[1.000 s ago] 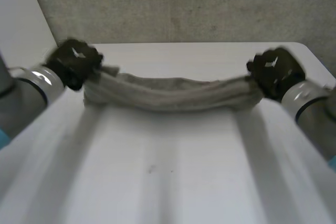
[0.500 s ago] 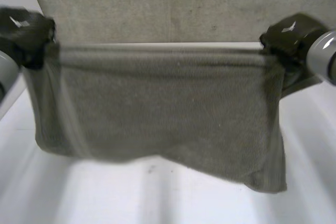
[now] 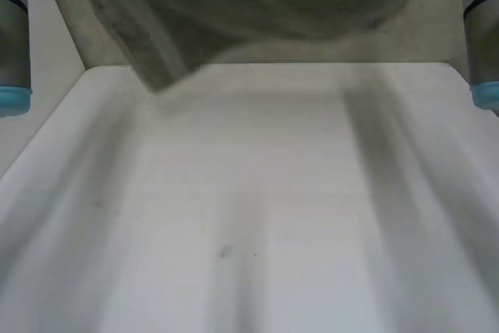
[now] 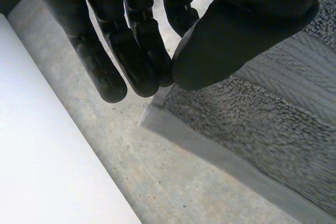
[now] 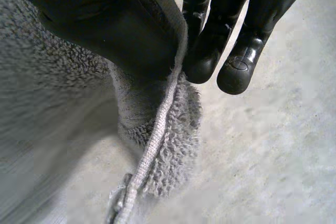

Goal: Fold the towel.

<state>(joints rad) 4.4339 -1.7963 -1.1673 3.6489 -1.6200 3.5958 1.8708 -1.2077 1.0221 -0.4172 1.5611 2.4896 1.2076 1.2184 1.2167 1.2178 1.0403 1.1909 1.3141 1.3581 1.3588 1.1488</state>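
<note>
Head view: the grey terry-cloth towel is hanging in the air above the white table's far edge, not touching the tabletop. It's blurred. Its lower edge is sagging lowest near the far-left corner of the table. The left arm and the right arm are standing at either side of the towel, raised.

Left wrist view: the black left hand is pinching a corner of the towel. The thumb is pressing the cloth against the fingers, which are lying close together. The hemmed edge is running away from the fingertips. The grey concrete floor and a strip of the table are showing below.

Right wrist view: the black right hand is clamping the towel's hemmed edge between thumb and fingers. The cloth is bunching just under the pinch and hanging free of everything else.
</note>
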